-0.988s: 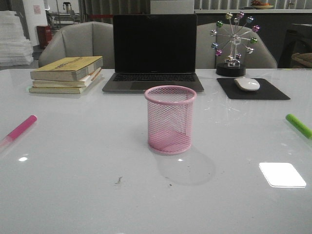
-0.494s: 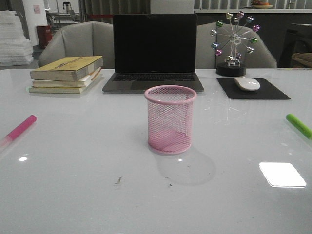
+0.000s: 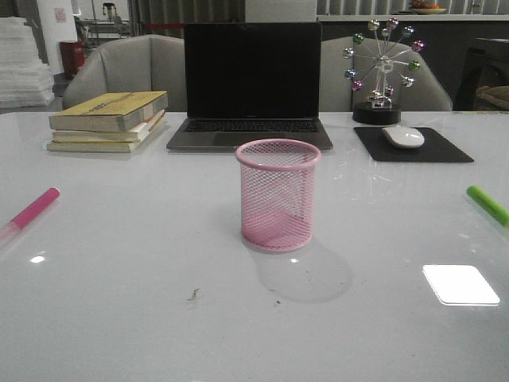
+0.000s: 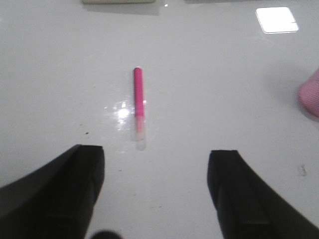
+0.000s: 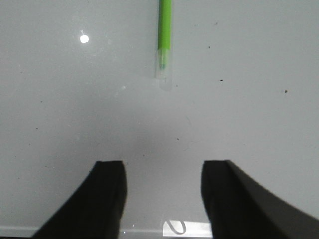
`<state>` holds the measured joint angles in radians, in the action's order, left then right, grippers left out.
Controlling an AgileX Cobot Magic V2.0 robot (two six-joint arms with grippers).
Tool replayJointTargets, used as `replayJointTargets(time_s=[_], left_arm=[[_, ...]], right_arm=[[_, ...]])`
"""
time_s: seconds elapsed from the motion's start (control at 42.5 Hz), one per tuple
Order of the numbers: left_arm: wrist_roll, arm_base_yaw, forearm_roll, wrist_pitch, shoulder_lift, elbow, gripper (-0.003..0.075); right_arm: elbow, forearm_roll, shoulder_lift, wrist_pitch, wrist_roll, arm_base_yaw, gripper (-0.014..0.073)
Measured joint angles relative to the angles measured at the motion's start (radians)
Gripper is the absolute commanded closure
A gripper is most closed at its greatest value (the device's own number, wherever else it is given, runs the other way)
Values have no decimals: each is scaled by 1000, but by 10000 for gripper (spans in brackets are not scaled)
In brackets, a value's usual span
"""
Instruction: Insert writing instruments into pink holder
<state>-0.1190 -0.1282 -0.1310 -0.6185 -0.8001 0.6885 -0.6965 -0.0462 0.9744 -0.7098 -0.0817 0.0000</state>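
The pink holder [image 3: 277,195] stands upright and empty at the table's middle; its edge shows in the left wrist view [image 4: 310,98]. The magenta marker [image 3: 30,212] lies flat at the left edge of the table, and it lies ahead of my open left gripper [image 4: 156,154], apart from it [image 4: 138,99]. The lime green marker [image 3: 487,204] lies flat at the right edge, ahead of my open right gripper [image 5: 163,167], with a gap between them [image 5: 164,30]. Neither gripper shows in the front view. Both hold nothing.
A laptop [image 3: 252,83] sits behind the holder. A stack of books [image 3: 109,119] lies at the back left. A mouse [image 3: 403,137] on a black pad and a ferris-wheel ornament [image 3: 382,72] are at the back right.
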Motion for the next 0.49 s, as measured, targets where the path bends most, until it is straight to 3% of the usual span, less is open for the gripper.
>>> replayJointTargets(time_s=[0.306,0.494], left_arm=[[-7,-297,-4,3,0,0,215],[-8,-360,-1,3,0,0,215]], right_arm=[[-231,0,376,17,-17,-18,46],[-437,11,636,-13,-17,-22,97]])
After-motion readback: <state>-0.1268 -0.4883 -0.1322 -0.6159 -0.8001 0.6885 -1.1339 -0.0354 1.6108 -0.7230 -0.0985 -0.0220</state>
